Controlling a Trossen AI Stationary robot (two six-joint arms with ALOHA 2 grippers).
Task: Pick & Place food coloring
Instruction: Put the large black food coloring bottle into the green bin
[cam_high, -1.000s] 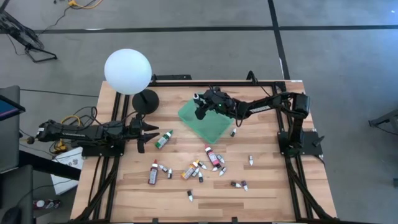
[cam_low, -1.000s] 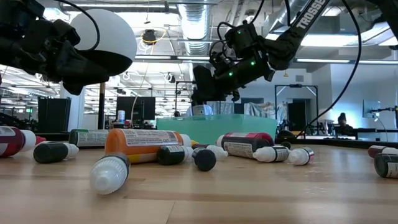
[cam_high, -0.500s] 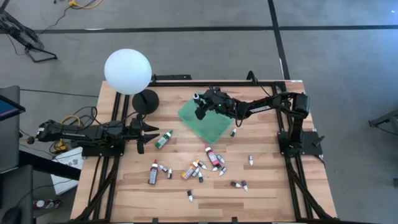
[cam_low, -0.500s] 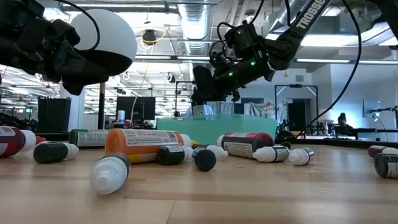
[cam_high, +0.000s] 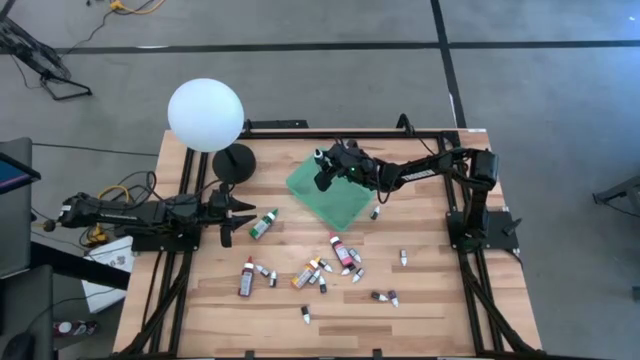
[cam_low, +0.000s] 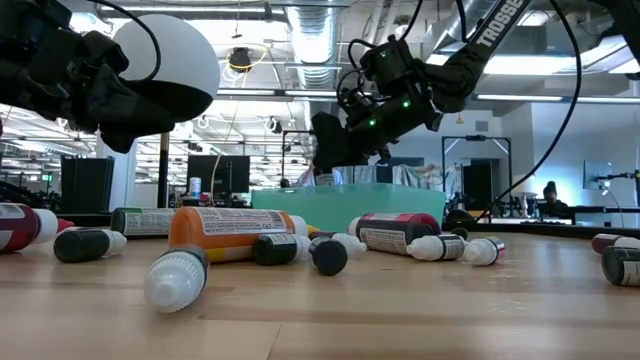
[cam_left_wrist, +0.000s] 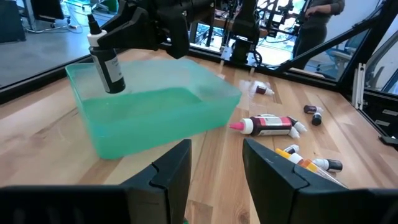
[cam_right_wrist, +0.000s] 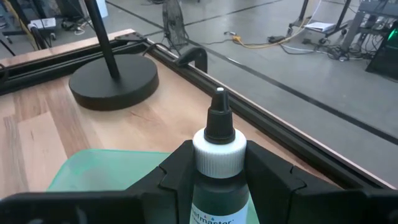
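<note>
Almost nothing altered over the last second: only a slight drift of the right gripper (cam_high: 322, 178) lower and toward three o'clock in the low view, otherwise holding as before. Pinching a dark, white-collared dropper bottle (cam_left_wrist: 109, 67) upright, black tip up, over the green tray (cam_high: 340, 208) near its ten o'clock corner, base dipped below the rim; whether touching the floor, not clear. Reads as the tail end of a placing step, with release likely next. Waiting at nine o'clock of the table with the left gripper (cam_high: 228, 212), fingers spread and empty, a green-capped bottle (cam_high: 264, 224) just at its three o'clock. About a dozen more bottles (cam_high: 325, 270) lying loose at six o'clock of the tray, so much of the task left.
</note>
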